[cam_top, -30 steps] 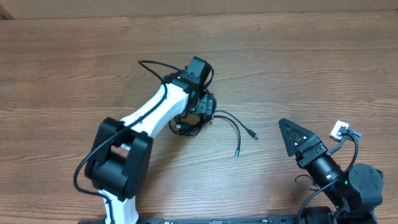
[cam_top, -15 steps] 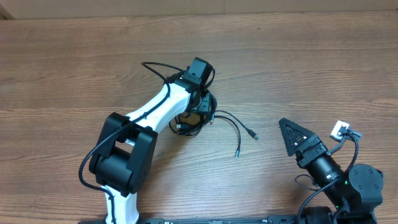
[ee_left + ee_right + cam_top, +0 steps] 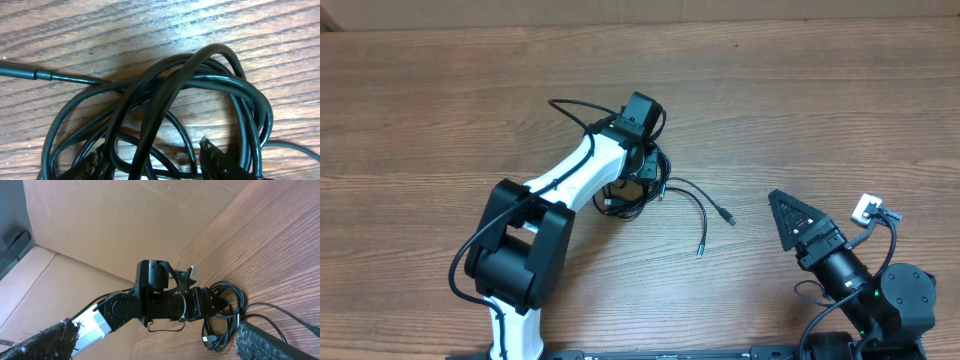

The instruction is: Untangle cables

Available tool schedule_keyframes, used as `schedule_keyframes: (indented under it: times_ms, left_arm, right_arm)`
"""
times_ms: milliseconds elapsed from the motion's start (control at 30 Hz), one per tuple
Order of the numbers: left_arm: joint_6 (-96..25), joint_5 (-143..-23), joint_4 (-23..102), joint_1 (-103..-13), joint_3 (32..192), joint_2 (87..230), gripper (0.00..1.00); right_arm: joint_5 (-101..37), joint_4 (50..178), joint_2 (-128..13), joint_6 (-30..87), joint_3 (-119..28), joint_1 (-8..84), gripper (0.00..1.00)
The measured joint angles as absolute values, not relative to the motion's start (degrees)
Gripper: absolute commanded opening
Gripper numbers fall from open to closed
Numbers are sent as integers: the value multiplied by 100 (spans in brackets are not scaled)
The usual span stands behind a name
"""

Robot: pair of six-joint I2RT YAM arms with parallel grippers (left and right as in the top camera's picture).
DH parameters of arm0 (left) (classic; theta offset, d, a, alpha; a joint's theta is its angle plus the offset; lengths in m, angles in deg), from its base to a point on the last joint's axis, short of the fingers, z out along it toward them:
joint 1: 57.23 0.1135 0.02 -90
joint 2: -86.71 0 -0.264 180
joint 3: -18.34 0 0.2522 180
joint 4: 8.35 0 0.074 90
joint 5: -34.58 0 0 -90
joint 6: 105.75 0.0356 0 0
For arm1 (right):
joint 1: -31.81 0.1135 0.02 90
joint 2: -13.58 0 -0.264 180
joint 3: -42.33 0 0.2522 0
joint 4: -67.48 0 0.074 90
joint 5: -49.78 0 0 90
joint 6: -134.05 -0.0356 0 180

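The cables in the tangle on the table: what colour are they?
Black, with a slight shine; the left wrist view shows the cables best.

cables (image 3: 165, 100) smooth glossy black plastic sheath, plug tips (image 3: 209, 339) silvery metal; table (image 3: 820, 100) matt wood-grain, fine ridged texture; left arm (image 3: 570, 175) shell glossy white plastic; left gripper (image 3: 157, 164) pads (image 3: 220, 162) rough grainy black; backdrop (image 3: 100, 225) matt brown cardboard
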State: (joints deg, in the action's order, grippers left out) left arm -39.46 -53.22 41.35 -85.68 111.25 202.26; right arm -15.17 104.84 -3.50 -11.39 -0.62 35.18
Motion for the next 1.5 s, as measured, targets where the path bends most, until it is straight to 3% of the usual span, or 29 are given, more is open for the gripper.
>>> schedule_keyframes:
  times_ms: [100, 300, 500, 900, 1300, 1500]
  left_arm:
    - [-3946, -5325, 4135, -8568, 11123, 20241, 51]
    - [-3963, -5327, 4124, -8568, 11121, 20271, 36]
    - [-3954, -5329, 4094, -8568, 11121, 20278, 7]
    - [-3849, -5545, 3965, -8568, 11121, 20278, 4]
    - [-1603, -7912, 4072, -8406, 11125, 20167, 4]
    - [-864, -8588, 4140, -8321, 11130, 19198, 4]
  right_arm:
    - [-1519, 10484, -350, -1141, -65, 3518, 100]
    - [-1521, 10484, -350, -1141, -65, 3518, 100]
    - [-1521, 10484, -350, -1141, -65, 3518, 100]
    - [-1534, 10486, -350, -1139, -65, 3518, 100]
    - [-1560, 10361, -350, -1139, -65, 3516, 100]
    - [-1562, 10355, -350, -1139, -65, 3518, 100]
